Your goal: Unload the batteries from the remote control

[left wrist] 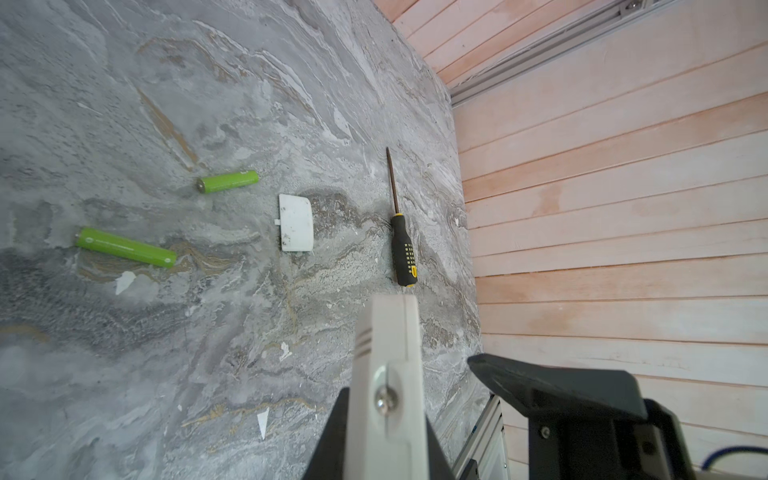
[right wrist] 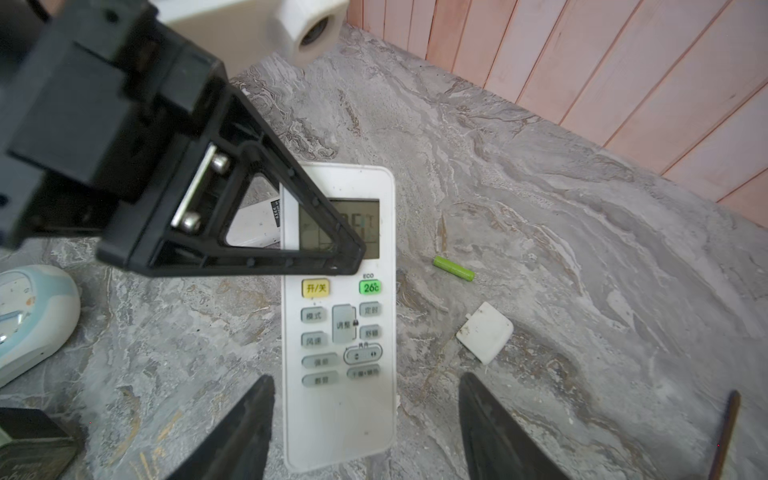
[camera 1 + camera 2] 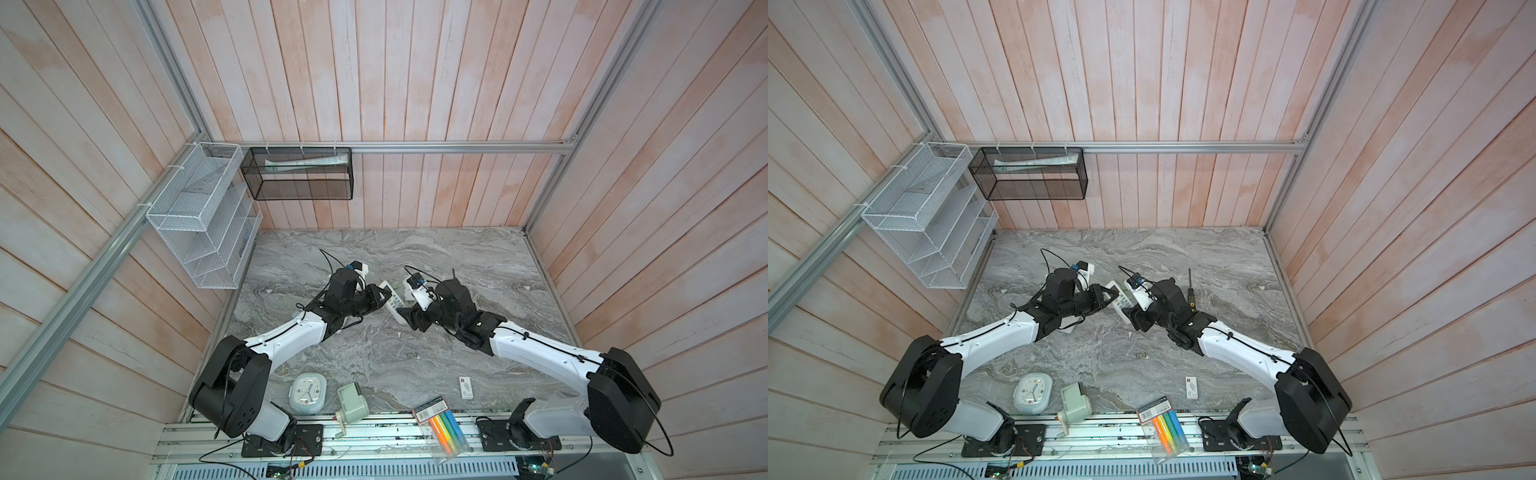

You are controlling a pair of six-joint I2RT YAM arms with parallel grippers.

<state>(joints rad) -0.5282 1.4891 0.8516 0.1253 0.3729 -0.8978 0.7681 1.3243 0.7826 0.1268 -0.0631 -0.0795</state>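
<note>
While right gripper [image 2: 365, 376] stands wide open astride the button end of the remote [image 2: 338, 407], gaps on both sides and gripping nothing, left gripper [image 1: 406, 372] is narrowed onto the display end. One left finger [image 2: 228, 262] lies across the screen; the other is hidden behind the body. Left wrist view: the remote's end hides the inner sides of both fingers, so can't tell if it's truly clamped. The remote is face up, keypad showing, battery bay side out of sight.

Two batteries are out on the marble table [image 1: 124, 374]: first green battery [image 1: 227, 181] and second green battery [image 1: 126, 247], lying flat, apart from each other and clear of the remote. The white battery cover [image 1: 296, 223] lies just beside the first one, between it and the screwdriver [image 1: 401, 245], touching neither.

Both top views: the grippers meet mid-table at the remote. Along the front edge: clock [image 3: 309, 392], pencil sharpener [image 3: 352, 401], highlighter packet [image 3: 442, 424] overhanging the rail, small white card [image 3: 466, 388]. Back-left walls: white wire rack [image 3: 199, 216], black mesh basket [image 3: 299, 174] with a tube in it.
</note>
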